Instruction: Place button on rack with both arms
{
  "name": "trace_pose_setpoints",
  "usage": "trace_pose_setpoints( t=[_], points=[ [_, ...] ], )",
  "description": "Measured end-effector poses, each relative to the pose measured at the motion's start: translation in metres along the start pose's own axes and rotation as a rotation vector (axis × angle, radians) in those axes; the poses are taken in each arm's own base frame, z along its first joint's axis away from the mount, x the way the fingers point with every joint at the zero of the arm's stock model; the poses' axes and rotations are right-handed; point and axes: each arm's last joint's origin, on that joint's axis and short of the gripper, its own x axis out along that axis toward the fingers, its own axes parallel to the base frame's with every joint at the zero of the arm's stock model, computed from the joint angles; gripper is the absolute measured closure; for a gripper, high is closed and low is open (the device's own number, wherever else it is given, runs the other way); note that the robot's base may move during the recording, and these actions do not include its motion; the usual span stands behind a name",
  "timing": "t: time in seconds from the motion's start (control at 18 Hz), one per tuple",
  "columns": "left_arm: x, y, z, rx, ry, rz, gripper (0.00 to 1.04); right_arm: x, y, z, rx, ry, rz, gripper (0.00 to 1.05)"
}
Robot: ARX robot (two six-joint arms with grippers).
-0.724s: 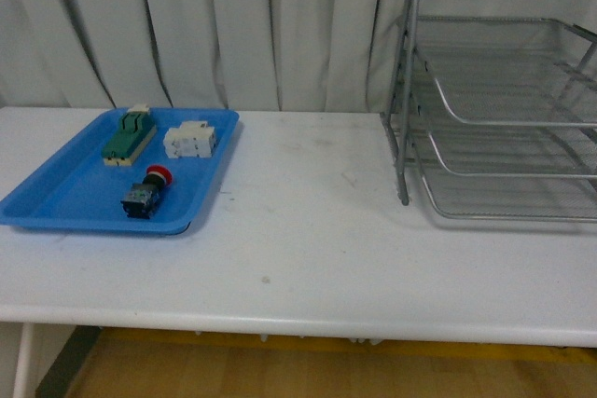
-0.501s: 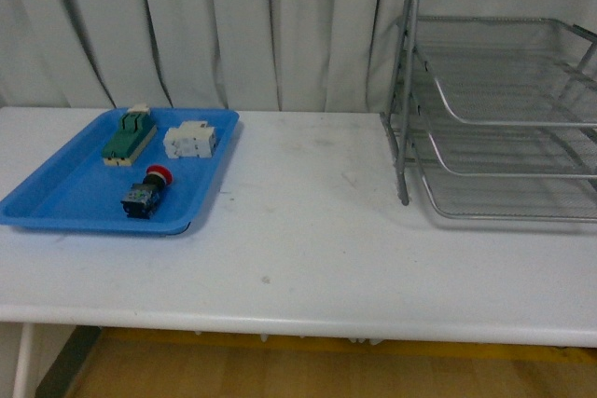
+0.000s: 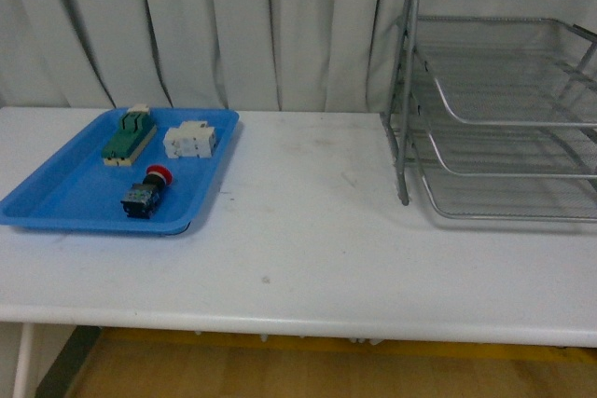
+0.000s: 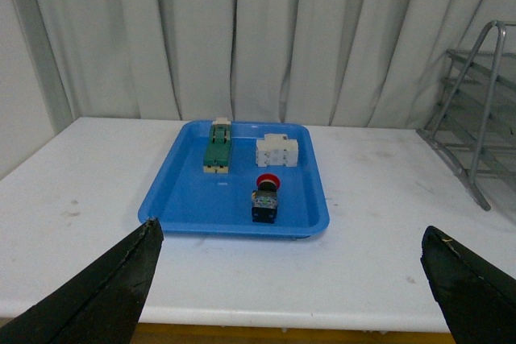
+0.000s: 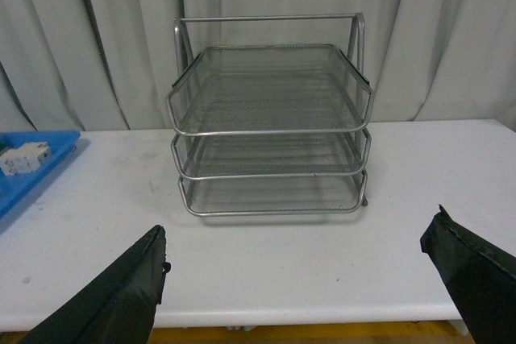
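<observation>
the small push-button with a round red cap and black-and-blue body (image 3: 146, 193) is seen lying in the flat blue plastic tray (image 3: 56, 213) on the white table (image 3: 308, 249), well apart from the silver wire-mesh three-tier rack (image 3: 504, 109). the left gripper (image 4: 290, 283) and the right gripper (image 5: 298, 283) are spread wide open, and nothing is grasped by either.
</observation>
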Motion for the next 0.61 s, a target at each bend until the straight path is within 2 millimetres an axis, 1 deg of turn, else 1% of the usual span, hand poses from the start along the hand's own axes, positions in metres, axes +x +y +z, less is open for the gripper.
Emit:
trace_pose_setpoints(
  t=[0.61],
  points=[
    [0.0, 0.0, 0.0, 0.0, 0.0, 0.0, 0.07, 0.0, 0.0, 0.0, 0.0, 0.0, 0.0, 0.06]
  ],
)
